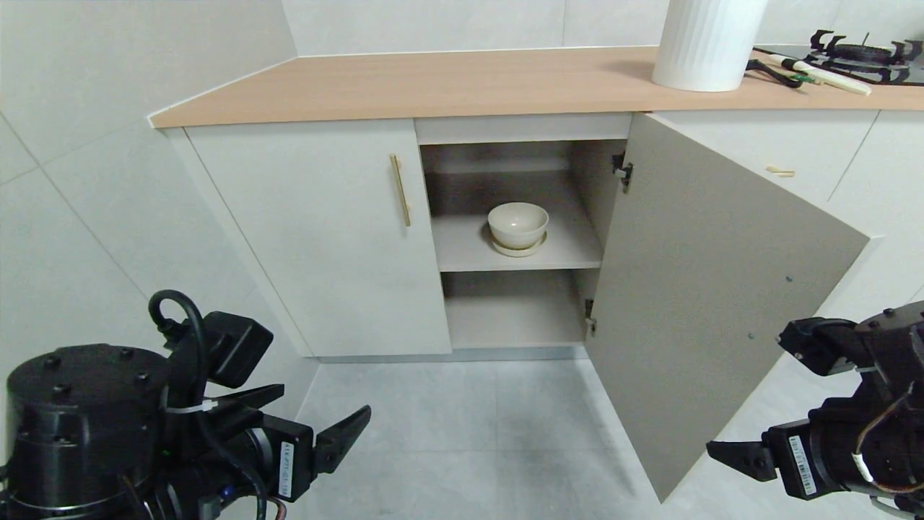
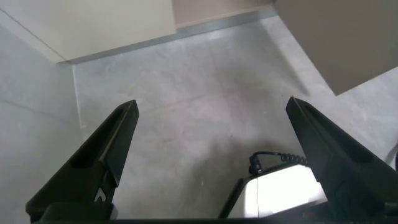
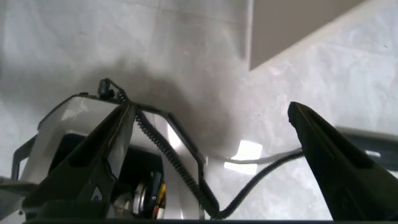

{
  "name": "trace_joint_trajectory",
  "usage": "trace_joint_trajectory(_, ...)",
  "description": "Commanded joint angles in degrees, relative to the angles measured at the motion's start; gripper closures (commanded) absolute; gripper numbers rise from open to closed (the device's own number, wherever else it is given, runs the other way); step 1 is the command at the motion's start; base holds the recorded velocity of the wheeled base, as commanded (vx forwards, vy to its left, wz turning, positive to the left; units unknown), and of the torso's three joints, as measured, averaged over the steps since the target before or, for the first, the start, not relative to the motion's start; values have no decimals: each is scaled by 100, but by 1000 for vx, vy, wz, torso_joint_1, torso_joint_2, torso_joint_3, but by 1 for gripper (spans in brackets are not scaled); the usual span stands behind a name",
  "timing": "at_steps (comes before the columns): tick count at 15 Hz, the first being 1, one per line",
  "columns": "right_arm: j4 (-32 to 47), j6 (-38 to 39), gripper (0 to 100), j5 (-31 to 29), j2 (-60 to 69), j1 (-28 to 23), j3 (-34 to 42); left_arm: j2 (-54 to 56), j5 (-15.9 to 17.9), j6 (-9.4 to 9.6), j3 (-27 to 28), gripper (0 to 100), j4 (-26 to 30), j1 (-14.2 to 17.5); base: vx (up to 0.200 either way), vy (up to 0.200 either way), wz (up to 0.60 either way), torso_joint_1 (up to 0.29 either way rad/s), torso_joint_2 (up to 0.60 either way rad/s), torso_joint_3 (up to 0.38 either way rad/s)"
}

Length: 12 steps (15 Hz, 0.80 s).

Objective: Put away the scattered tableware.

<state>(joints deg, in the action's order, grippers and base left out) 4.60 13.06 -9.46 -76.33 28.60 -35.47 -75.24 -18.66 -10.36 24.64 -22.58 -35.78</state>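
Tableware is stowed under the counter, inside the cabinet whose right door stands swung wide, presumably for access. It is a cream bowl nested on a small plate, mid upper shelf, probably stacked to save room. Left hand and right hand hang near, low over the floor, both spread wide, holding nothing.

Colours and patterns: cabinet, tabletop, floor
Cream, plain: bowl and plate. Pale grey: shelf, wall, floor (faintly mottled tile). Off-white: closed door; open door grey-beige inside. Brass: handle. Light wood grain: tabletop. White, ribbed: jar. Black: grate, left gripper, right gripper.
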Motion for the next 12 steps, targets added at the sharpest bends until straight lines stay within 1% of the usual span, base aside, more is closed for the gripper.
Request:
trace_joint_trajectory(1, -3, -49, 0, -3, 179, -162, -38, -8, -6, -1, -3, 0, -1, 1, 0, 0, 0, 0, 0, 0)
trace_joint_trajectory(3, 85, -286, 0, -3, 531, -364, -91, -17, -6, -1, -3, 0, -1, 1, 0, 0, 0, 0, 0, 0)
trace_joint_trajectory(7, 1254, -427, 0, -30, 1164, -953, -838, -17, 3, -10, -3, 0, 8, 10, 0, 0, 0, 0, 0, 0)
trace_joint_trajectory(8, 1527, -559, 0, -30, 1217, -1357, -1058, -17, 3, -10, -3, 0, -1, 1, 0, 0, 0, 0, 0, 0)
trace_joint_trajectory(11, 1492, -673, 0, -30, 724, -2508, -1287, -17, 3, -10, -12, 0, -1, 10, 0, 0, 0, 0, 0, 0)
trace_joint_trajectory(12, 1395, -673, 0, -21, 557, -2781, -1322, -17, 3, -10, -12, 0, 8, 1, 0, 0, 0, 0, 0, 0)
